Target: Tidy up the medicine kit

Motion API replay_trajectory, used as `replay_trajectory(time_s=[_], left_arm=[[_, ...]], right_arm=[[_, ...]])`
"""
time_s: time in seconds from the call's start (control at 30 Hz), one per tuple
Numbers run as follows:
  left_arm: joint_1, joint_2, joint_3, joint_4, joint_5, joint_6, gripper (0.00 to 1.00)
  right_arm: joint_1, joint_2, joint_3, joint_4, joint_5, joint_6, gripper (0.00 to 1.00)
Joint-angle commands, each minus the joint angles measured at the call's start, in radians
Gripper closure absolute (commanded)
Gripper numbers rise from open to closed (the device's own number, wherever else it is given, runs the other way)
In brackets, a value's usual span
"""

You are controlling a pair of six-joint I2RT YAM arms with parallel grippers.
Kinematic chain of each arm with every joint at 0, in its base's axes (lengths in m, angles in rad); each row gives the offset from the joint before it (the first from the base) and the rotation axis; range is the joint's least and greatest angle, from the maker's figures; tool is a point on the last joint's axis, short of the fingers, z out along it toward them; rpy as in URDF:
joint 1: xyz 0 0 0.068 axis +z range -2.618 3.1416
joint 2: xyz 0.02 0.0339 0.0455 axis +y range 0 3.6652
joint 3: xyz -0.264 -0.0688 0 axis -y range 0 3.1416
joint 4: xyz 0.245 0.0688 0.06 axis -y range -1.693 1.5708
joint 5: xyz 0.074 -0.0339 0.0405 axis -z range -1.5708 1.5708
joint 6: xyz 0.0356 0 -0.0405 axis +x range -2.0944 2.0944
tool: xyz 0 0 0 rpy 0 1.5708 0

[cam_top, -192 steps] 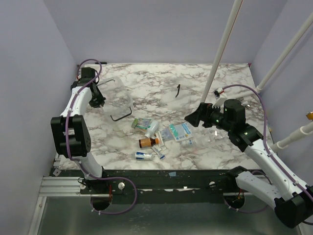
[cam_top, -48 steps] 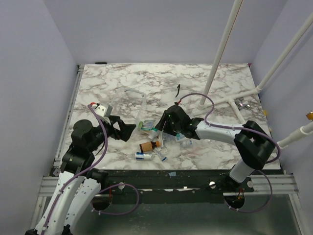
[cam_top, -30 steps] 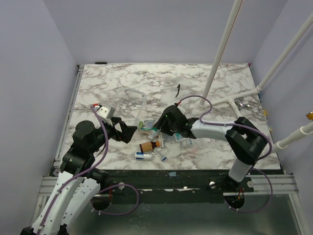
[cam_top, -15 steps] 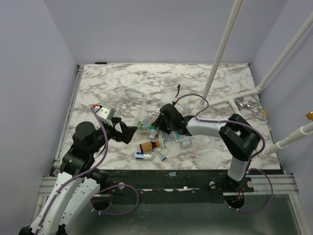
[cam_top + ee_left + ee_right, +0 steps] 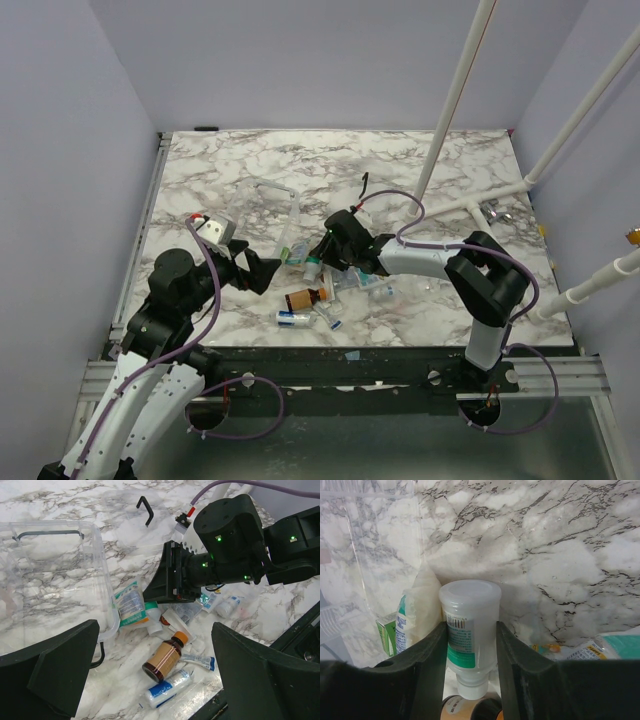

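The medicine kit [image 5: 266, 212] is a clear box lying open at the left of centre, also seen in the left wrist view [image 5: 55, 570] and the right wrist view [image 5: 370, 555]. Right of it lies a pile of loose medicines. My right gripper [image 5: 318, 258] [image 5: 470, 630] reaches into the pile, shut on a white bottle [image 5: 470, 610] with a green label, both fingers against its sides. My left gripper [image 5: 262, 272] [image 5: 154, 630] stands open above a brown bottle [image 5: 165, 657] and a blue-and-white roll [image 5: 167, 690], touching neither.
A green-and-white sachet [image 5: 130, 605] lies against the kit's rim. Flat packets [image 5: 370, 280] and a small tube [image 5: 197, 661] lie around the pile. A clear lid with a black handle [image 5: 364, 185] lies farther back. White poles [image 5: 455, 100] rise at the right.
My right gripper has slid left into the pile and its jaws have narrowed onto the white bottle. The left arm has risen and its gripper has opened.
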Motion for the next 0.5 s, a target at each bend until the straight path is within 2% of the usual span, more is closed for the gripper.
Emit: replay_trajectory(time_s=[0.0, 0.17, 0.33, 0.47], left_arm=[[-0.005, -0.005, 0.004, -0.011, -0.015, 0.013, 0.02], [-0.005, 0.000, 0.004, -0.012, -0.013, 0.013, 0.02], [-0.005, 0.004, 0.004, -0.011, -0.011, 0.013, 0.01], [-0.005, 0.007, 0.004, -0.011, -0.012, 0.013, 0.02]], right_arm=[[0.006, 0.013, 0.010, -0.024, 0.022, -0.024, 0.98], [0.006, -0.002, 0.000, -0.023, 0.028, -0.032, 0.99], [0.007, 0.015, 0.014, -0.039, 0.024, -0.041, 0.61], [0.006, 0.040, 0.019, -0.036, 0.008, -0.036, 0.49]])
